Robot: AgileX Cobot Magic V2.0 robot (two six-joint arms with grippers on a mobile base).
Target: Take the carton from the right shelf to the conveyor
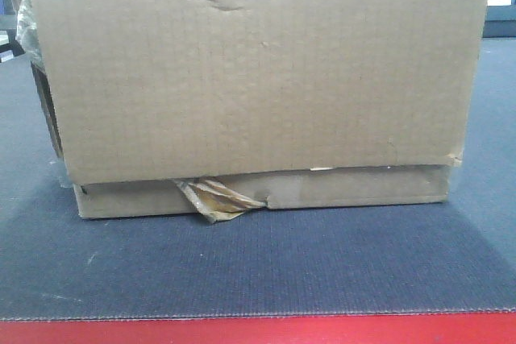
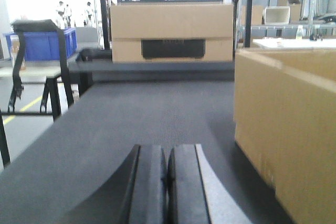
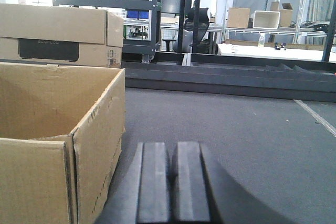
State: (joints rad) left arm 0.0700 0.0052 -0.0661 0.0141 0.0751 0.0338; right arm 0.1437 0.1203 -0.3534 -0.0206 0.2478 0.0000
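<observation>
The carton (image 1: 254,78), a wide plain brown cardboard box with a tuft of glossy tape (image 1: 214,197) under its lower edge, rests on the dark blue-grey conveyor (image 1: 258,267) and fills the front view. My left gripper (image 2: 168,153) is shut with nothing in it, low over the belt, with the carton (image 2: 286,129) apart to its right. My right gripper (image 3: 171,150) is also shut and empty, with the open-topped carton (image 3: 58,140) close on its left. The right shelf is out of view.
A red border strip (image 1: 258,330) runs along the belt's near edge. A second cardboard box (image 2: 172,32) with a dark label sits further along the belt. Blue bins (image 2: 39,43), a black stand (image 2: 37,66), racks and tables stand beyond.
</observation>
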